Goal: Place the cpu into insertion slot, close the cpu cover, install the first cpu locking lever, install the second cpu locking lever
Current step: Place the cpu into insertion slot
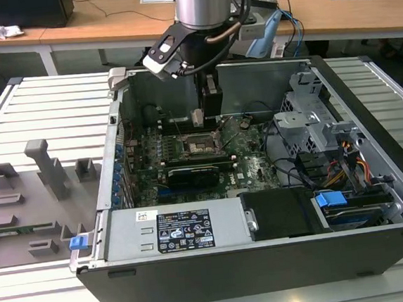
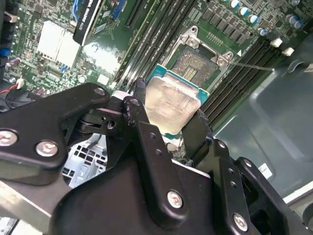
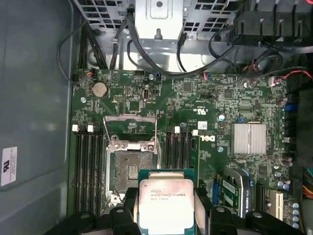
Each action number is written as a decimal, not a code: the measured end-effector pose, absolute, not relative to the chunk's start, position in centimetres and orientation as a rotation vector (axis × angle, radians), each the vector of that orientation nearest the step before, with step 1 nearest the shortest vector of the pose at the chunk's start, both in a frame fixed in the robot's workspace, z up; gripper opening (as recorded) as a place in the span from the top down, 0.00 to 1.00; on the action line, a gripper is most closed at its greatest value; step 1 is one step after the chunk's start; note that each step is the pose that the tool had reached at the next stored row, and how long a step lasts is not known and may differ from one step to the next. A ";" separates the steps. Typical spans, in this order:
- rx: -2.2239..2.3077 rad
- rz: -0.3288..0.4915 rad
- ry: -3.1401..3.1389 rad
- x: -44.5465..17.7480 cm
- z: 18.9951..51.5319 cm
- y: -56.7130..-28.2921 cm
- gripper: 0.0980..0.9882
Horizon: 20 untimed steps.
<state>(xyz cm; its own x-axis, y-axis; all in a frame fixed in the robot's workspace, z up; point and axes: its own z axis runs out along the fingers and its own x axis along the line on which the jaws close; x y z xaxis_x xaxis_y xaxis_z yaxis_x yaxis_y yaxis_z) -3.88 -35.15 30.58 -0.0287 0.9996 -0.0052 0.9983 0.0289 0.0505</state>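
My gripper (image 3: 166,211) is shut on the cpu (image 3: 166,203), a pale silver square chip on a green base, pinched by two opposite edges between black fingers (image 3: 130,205). I hold the chip level above the motherboard, beside the insertion slot (image 3: 129,169) and not over its centre. The slot's dark contact field is bare. The cpu cover (image 3: 130,117), a thin metal frame, stands swung up on the slot's far side. The second wrist view shows the cpu (image 2: 168,100) in the gripper (image 2: 171,113), short of the insertion slot (image 2: 198,63). In the exterior view the gripper (image 1: 200,120) hangs just above the slot (image 1: 201,145).
The open computer case (image 1: 111,166) walls in the board. Memory slots (image 3: 88,166) flank the socket. A black expansion card (image 1: 193,174), a finned heat sink (image 3: 249,138), the drive cage (image 1: 305,124) and the power supply (image 1: 184,230) lie around it. A grey fixture plate (image 1: 29,201) sits at the exterior view's left.
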 end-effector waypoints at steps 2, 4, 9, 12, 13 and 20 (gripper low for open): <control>2.147 0.051 2.239 -3.9 30.0 -35.1 0.51; 2.142 0.051 2.244 -3.9 29.6 -34.9 0.51; 2.163 0.052 2.223 -3.9 28.5 -34.6 0.51; 2.163 0.051 2.223 -3.9 27.7 -34.3 0.51; 2.163 0.051 2.223 -3.9 27.5 -34.3 0.51; 2.162 0.048 2.221 -3.9 25.3 -34.0 0.51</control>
